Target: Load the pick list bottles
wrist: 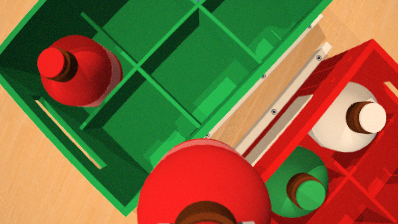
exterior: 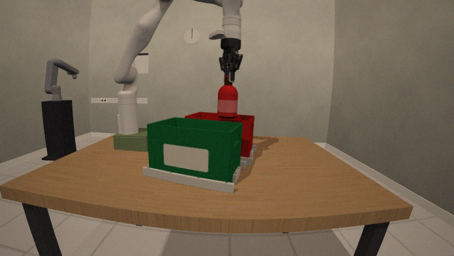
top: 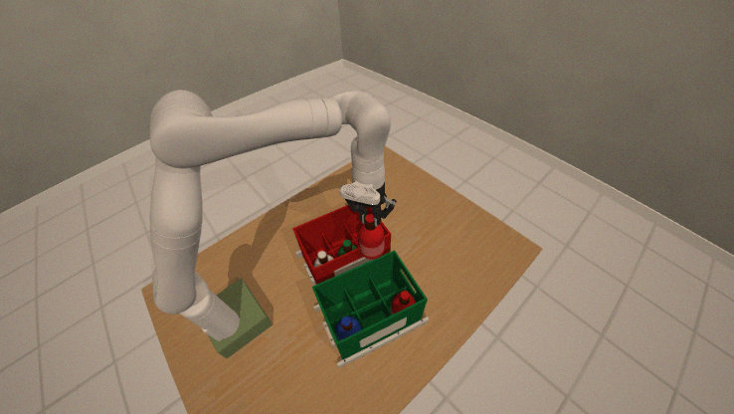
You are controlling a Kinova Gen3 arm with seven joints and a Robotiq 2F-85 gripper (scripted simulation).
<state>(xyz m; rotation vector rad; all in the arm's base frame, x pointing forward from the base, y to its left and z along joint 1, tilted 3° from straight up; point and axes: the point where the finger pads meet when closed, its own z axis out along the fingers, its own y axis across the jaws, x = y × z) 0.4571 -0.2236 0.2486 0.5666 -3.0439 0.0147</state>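
My gripper [top: 371, 213] is shut on the neck of a red-label bottle [top: 372, 239] and holds it upright in the air. The bottle's base hangs just above the rim of the red crate [top: 336, 241], at the side next to the green crate [top: 370, 303]. It also shows in the exterior view [exterior: 227, 100] and the wrist view [wrist: 204, 185]. The green crate holds a red bottle [top: 403, 302] and a blue bottle [top: 348, 326]. The red crate holds a white bottle [top: 322, 257] and a green bottle [top: 346, 248]. I cannot make out the pick list.
Both crates sit on white rails [exterior: 189, 179], side by side with a narrow gap [wrist: 270, 117] between them. The arm's green base block [top: 239, 318] stands on the table's left. A black stand with a grey arm [exterior: 58, 127] stands off the table.
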